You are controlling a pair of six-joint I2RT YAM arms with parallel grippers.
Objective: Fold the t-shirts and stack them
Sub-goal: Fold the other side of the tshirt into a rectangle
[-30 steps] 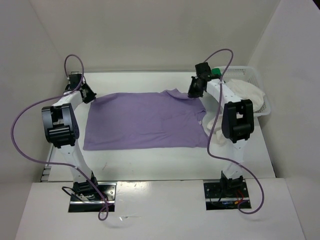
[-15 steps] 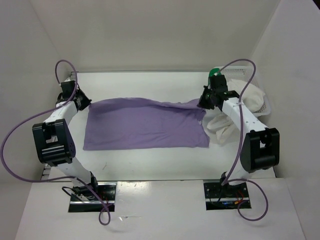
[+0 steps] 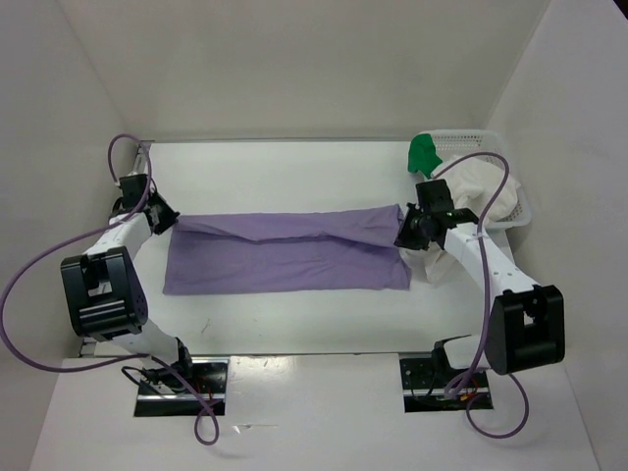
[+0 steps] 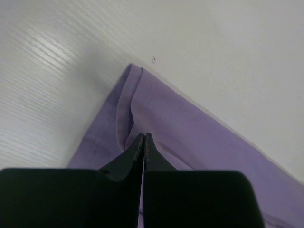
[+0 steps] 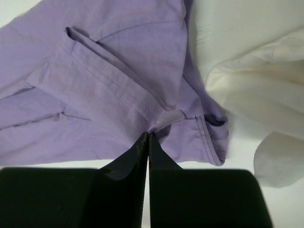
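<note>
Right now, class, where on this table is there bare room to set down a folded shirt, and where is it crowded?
Two bare strips of table: one between the purple t-shirt and the back wall, one between its near edge and the arm bases. Crowded on the right: the white t-shirt spills from the basket beside the right gripper.

Left wrist view: the lavender shirt runs off the frame at 4 o'clock, and my left gripper covers it at 6 o'clock. Right wrist view: the white shirt is cut off at 3 o'clock. Overhead, at 1 o'clock: the green shirt is mostly hidden in the basket.
</note>
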